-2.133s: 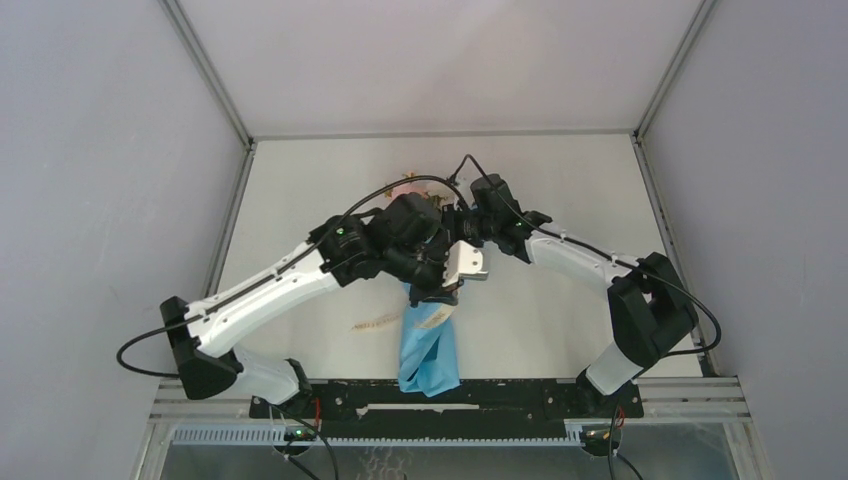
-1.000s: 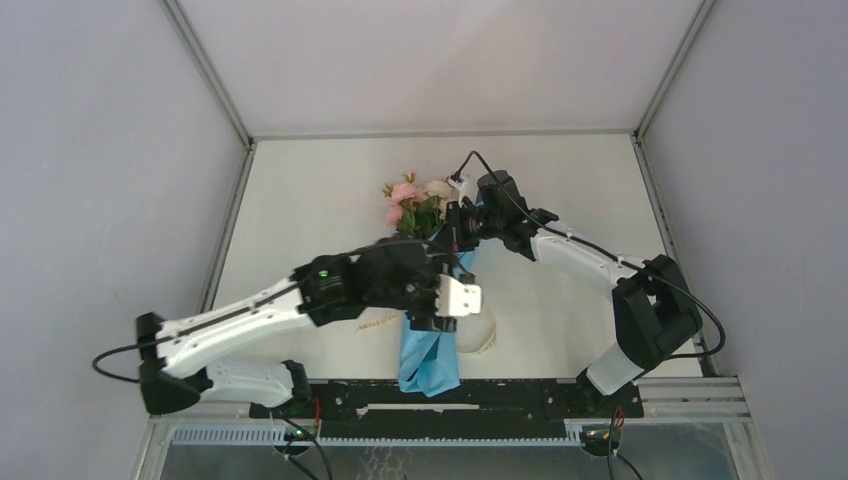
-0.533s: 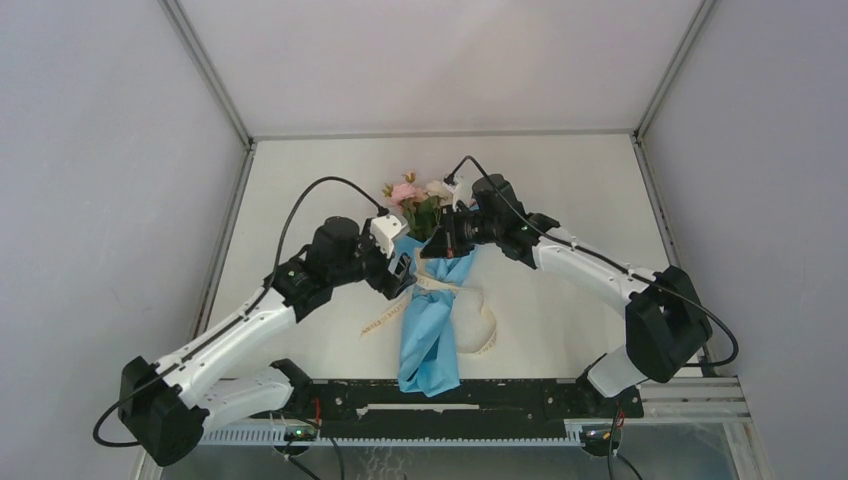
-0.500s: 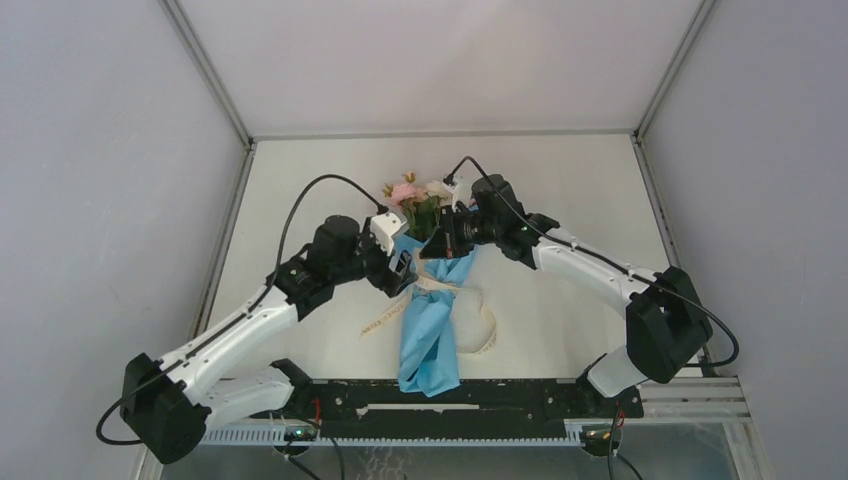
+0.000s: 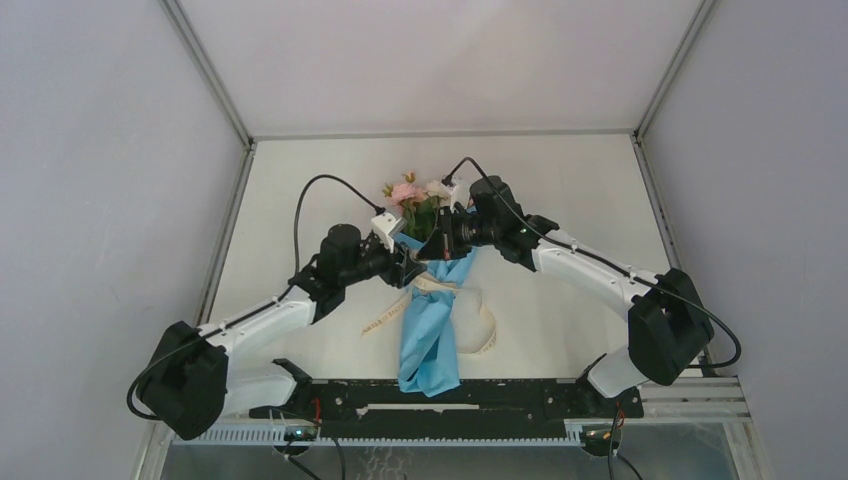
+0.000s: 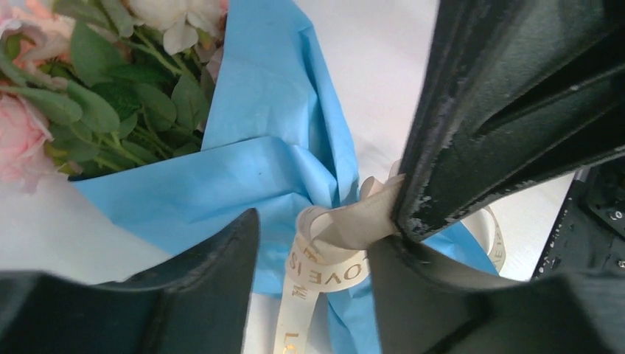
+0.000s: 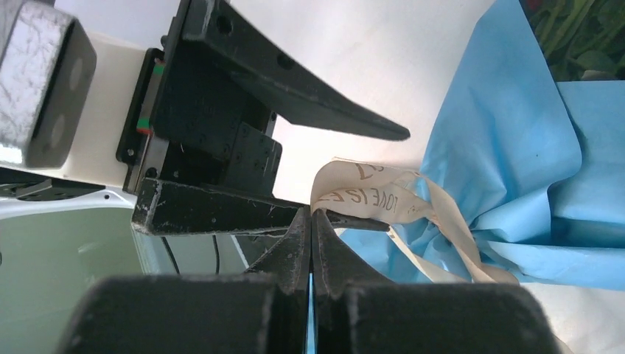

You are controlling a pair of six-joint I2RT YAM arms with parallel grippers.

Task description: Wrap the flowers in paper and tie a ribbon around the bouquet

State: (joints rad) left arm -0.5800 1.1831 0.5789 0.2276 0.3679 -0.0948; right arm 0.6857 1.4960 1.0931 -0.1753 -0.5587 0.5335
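The bouquet lies along the table's middle, a cone of blue paper point(image 5: 428, 335) with the flowers point(image 5: 412, 200) at its far end. A cream ribbon point(image 5: 440, 287) with gold lettering circles the cone's neck. My right gripper point(image 5: 430, 252) is shut on a fold of the ribbon point(image 7: 372, 193) just left of the neck. In the left wrist view its black fingers point(image 6: 508, 110) pinch that fold. My left gripper point(image 6: 313, 236) is open, its jaws on either side of the ribbon loop point(image 6: 332, 258) without touching it. Pink and cream roses point(image 6: 22, 125) show above the paper point(image 6: 258, 169).
One ribbon end curls in a loop on the table right of the cone point(image 5: 487, 325); the other tail lies left of it point(image 5: 380, 322). The cone's narrow end reaches the black rail point(image 5: 520, 395) at the near edge. Grey walls stand close on both sides.
My left arm has swung from above the cone's near part back to the left of the neck, and its jaws now straddle the ribbon loop, open wider than before. The right gripper has kept its pinch.
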